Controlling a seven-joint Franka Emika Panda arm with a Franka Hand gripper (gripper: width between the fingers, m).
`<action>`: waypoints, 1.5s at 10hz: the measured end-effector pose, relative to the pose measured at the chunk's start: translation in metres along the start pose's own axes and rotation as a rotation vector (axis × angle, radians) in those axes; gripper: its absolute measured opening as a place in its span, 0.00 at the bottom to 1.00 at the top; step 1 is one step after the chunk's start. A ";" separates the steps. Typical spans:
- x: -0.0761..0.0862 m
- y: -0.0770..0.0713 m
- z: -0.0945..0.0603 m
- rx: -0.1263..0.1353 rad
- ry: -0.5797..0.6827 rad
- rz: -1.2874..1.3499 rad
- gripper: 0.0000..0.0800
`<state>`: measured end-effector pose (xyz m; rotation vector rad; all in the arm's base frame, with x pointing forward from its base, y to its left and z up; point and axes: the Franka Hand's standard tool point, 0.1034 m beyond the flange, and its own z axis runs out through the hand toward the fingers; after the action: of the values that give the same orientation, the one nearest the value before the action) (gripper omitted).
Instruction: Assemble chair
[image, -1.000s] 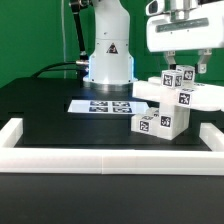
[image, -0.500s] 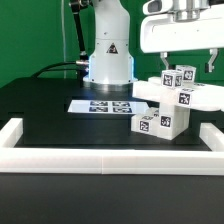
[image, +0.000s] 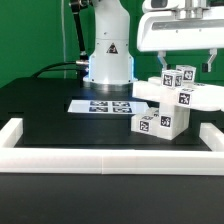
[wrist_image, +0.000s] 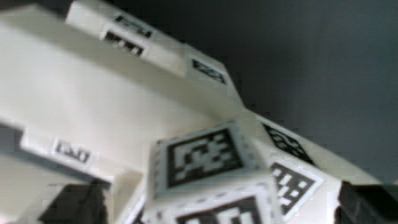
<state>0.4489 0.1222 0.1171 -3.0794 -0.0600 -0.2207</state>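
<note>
Black table (image: 50, 125), white border rail (image: 100, 157), green backdrop (image: 30, 40).

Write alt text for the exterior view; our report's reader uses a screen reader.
An open gripper hangs just above a stack of white tagged chair parts on a black table. The marker board lies beside them, before the robot base.

A black tabletop (image: 60, 118) carries the scene. The marker board (image: 100, 104), thin, flat and white with several black-and-white tags, lies on it near the middle. A low white border rail (image: 100, 159) runs along the near edge and turns back at both ends. Behind hangs a green backdrop (image: 35, 35).
</note>
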 end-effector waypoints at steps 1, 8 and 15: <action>0.001 0.002 0.000 -0.001 0.001 -0.052 0.81; 0.001 0.003 0.000 0.001 0.001 -0.013 0.36; 0.002 0.002 -0.001 0.012 0.000 0.483 0.36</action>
<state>0.4505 0.1199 0.1179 -2.9627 0.6676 -0.1917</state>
